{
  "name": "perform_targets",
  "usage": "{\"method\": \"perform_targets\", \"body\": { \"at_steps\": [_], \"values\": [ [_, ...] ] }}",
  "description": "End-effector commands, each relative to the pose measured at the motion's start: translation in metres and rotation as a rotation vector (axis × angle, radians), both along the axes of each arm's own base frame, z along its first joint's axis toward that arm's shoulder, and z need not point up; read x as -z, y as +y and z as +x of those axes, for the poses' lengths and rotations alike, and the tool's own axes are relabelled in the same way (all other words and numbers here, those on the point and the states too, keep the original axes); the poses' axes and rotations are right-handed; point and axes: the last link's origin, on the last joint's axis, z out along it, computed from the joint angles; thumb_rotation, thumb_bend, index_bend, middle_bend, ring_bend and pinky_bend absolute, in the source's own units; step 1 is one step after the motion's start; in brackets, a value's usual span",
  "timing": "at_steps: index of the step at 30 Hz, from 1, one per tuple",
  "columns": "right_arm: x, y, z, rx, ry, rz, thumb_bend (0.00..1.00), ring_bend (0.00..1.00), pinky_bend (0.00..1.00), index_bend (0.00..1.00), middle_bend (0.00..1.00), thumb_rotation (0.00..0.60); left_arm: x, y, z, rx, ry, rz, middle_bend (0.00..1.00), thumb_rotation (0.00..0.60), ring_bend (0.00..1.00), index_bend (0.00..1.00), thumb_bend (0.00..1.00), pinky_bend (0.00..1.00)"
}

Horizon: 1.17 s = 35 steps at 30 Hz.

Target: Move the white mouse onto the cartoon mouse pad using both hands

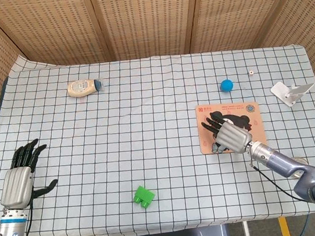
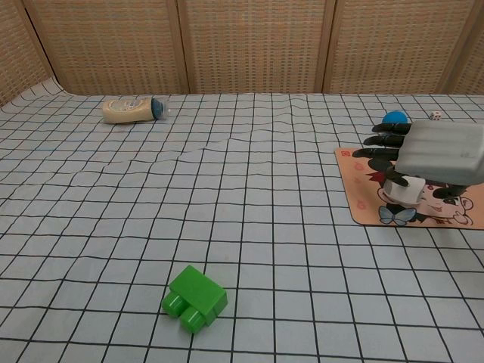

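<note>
The white mouse (image 2: 402,193) lies on the cartoon mouse pad (image 2: 363,209), toward the pad's near left part, and only a sliver of it shows in the chest view beneath the right hand (image 2: 431,155). In the head view the mouse is hidden under that hand (image 1: 229,136). The right hand hovers directly over the mouse with its dark fingers (image 2: 382,141) stretched out and spread apart, pointing toward the left edge of the pad; whether the palm or thumb touches the mouse cannot be told, and the fingers do not wrap around it. The pad (image 1: 202,113) is a peach-coloured rectangle printed with a cartoon face, lying flat on the checked cloth that covers the surface (image 1: 147,125).

The left hand (image 1: 19,183) hovers far off at the near left edge of the surface, fingers splayed and holding nothing.

Just beyond the pad sits a blue ball (image 1: 226,85), and farther right a small die (image 1: 251,72). A white stand (image 1: 288,92) sits near the right edge. A green toy brick (image 2: 194,299) lies near the front, well apart from the pad. A squeeze bottle (image 1: 83,87) lies on its side at the far left.
</note>
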Motion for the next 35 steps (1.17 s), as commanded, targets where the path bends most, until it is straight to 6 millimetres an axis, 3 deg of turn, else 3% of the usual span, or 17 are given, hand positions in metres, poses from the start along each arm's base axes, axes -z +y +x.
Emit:
{"method": "perform_targets", "body": {
  "at_steps": [1, 9, 14, 23, 30, 35],
  "values": [
    [-0.003, 0.008, 0.0, 0.019, -0.047, 0.003, 0.37, 0.0, 0.0, 0.49, 0.06, 0.6, -0.001, 0.0, 0.0, 0.001, -0.002, 0.002, 0.0, 0.6, 0.0, 0.14, 0.19, 0.0],
    [-0.017, 0.045, 0.013, 0.03, -0.299, -0.002, 0.35, 0.0, 0.0, 0.44, 0.06, 0.6, -0.006, 0.0, 0.001, 0.004, -0.011, 0.026, 0.0, 0.6, 0.0, 0.14, 0.19, 0.0],
    [-0.03, 0.065, 0.016, 0.111, -0.511, -0.068, 0.3, 0.0, 0.0, 0.32, 0.05, 0.6, -0.01, 0.0, -0.003, 0.001, 0.012, 0.029, 0.0, 0.6, 0.0, 0.14, 0.19, 0.0],
    [-0.053, 0.092, -0.008, 0.315, -0.856, -0.166, 0.25, 0.0, 0.0, 0.17, 0.0, 0.6, -0.006, -0.005, -0.013, -0.008, 0.106, 0.003, 0.0, 0.6, 0.0, 0.08, 0.19, 0.0],
    [-0.069, 0.099, -0.026, 0.419, -0.985, -0.22, 0.21, 0.0, 0.0, 0.05, 0.0, 0.6, -0.001, -0.005, -0.026, -0.022, 0.181, -0.021, 0.0, 0.6, 0.0, 0.01, 0.15, 0.0],
    [-0.072, 0.105, -0.033, 0.434, -1.045, -0.219, 0.21, 0.0, 0.0, 0.03, 0.0, 0.6, 0.002, -0.005, -0.033, -0.037, 0.21, -0.027, 0.0, 0.6, 0.0, 0.0, 0.15, 0.0]
  ]
}}
